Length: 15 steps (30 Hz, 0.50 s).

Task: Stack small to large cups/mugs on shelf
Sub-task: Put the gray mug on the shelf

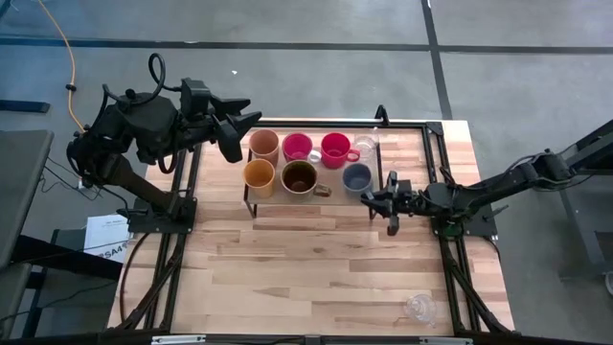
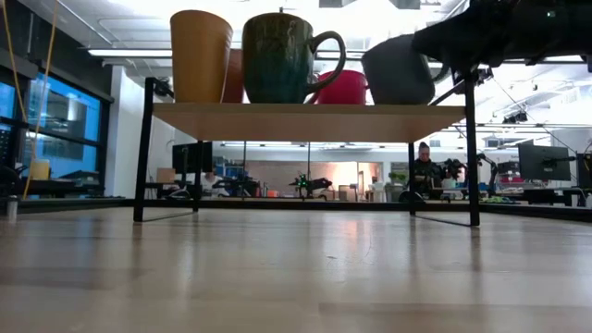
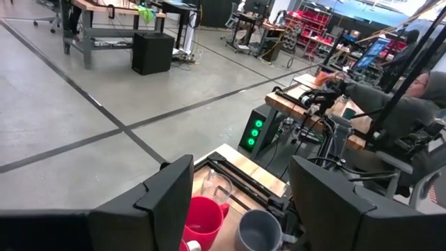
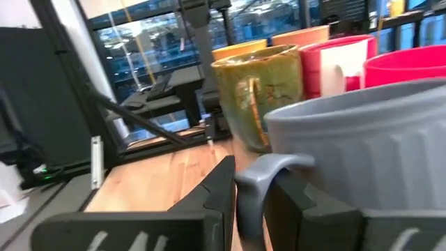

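The shelf (image 1: 280, 165) stands at the table's far middle; its plank edge shows in the low view (image 2: 305, 120). On it stand a peach tumbler (image 1: 263, 146), pink cup (image 1: 297, 147), red cup (image 1: 334, 149), clear glass (image 1: 365, 146), orange-yellow cup (image 1: 259, 177), dark-brown mug (image 1: 300, 177) and grey-blue mug (image 1: 356, 177). A second clear glass (image 1: 419, 308) stands on the table near the front right. My left gripper (image 1: 244, 136) is open and empty above the shelf's left end. My right gripper (image 1: 372, 197) is shut on the grey-blue mug at the shelf's right end. My right gripper pinches the grey-blue mug's handle (image 4: 254, 174) between its two fingers (image 4: 219, 192). The fingers come about level from the table's right side. The mug leans left with its bottom on the shelf plank (image 2: 398, 74).
Black frame rails (image 1: 441, 172) run along the table's left and right sides. Open tabletop (image 1: 306, 268) lies in front of the shelf. Beyond the table are workbenches, and a person (image 2: 424, 166) sits far behind.
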Available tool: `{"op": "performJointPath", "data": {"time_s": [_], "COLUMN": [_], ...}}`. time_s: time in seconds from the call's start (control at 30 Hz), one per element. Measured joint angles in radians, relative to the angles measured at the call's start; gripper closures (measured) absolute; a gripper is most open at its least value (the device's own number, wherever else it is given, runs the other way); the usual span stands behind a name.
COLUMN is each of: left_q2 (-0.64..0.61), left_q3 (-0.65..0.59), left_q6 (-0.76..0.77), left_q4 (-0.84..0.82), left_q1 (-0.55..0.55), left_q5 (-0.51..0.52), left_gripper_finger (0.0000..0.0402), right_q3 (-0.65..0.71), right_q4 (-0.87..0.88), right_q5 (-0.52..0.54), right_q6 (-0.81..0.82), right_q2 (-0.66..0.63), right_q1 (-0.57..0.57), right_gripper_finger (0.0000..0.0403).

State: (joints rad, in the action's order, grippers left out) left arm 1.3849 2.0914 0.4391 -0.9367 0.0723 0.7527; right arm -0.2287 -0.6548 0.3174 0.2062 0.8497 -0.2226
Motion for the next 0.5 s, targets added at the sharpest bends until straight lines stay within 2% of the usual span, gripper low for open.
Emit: {"op": "performJointPath", "data": {"time_s": [0.13,0.37,0.5], "left_q2": [0.0,0.0,0.0], "left_q3": [0.0,0.0,0.0], "left_q6": [-0.001,-0.001,-0.001], "left_q4": [0.0,0.0,0.0], "left_q1": [0.0,0.0,0.0], "left_q5": [0.0,0.0,0.0], "left_gripper_finger": [0.0179,0.0179,0.0179], "right_q3": [0.0,0.0,0.0], "right_q4": [0.0,0.007,0.007], "right_q5": [-0.04,-0.041,-0.041], "right_q6": [0.05,0.151,0.217], "right_q2": [0.0,0.0,0.0], "right_q1": [0.0,0.0,0.0], "right_gripper_finger": [0.0348,0.0345,0.033]}}
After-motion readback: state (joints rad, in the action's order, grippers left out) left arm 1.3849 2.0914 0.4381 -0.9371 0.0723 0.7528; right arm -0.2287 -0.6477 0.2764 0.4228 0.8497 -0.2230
